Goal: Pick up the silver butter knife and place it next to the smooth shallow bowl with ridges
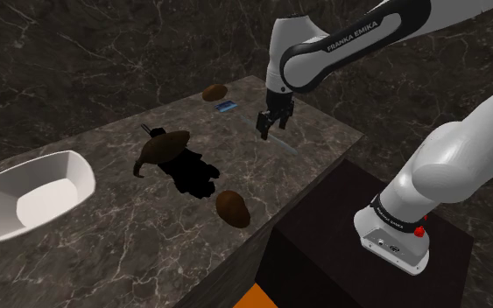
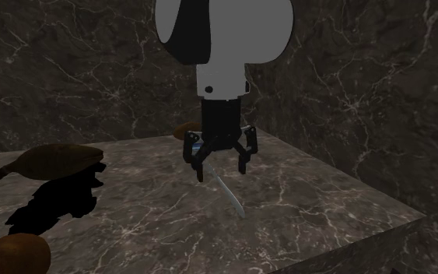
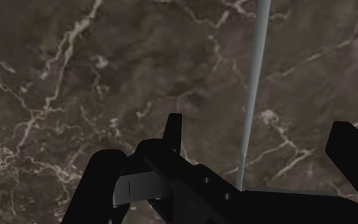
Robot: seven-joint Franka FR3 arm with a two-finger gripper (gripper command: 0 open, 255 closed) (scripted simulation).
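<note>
Plainly, the dark marble counter point(image 1: 122, 219) carries the white bowl point(image 1: 34, 192) at one end. Well apart, near the opposite end, the black gripper point(image 2: 222, 171) hovers, fingers spread and empty, over the grey butter knife point(image 2: 229, 196). Thin and lying flat, the knife could slip free if pinched off-centre.

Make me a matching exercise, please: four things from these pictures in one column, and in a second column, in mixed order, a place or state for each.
Things
1. butter knife
2. white bowl
3. small blue object
4. gripper

Places and states
A. at the shoulder view's left end of the counter
B. open, above the counter
C. between the fingers, untouched by them
D. near the counter's far edge, beside a brown lump

Right pairs: 1-C, 2-A, 3-D, 4-B.
</note>
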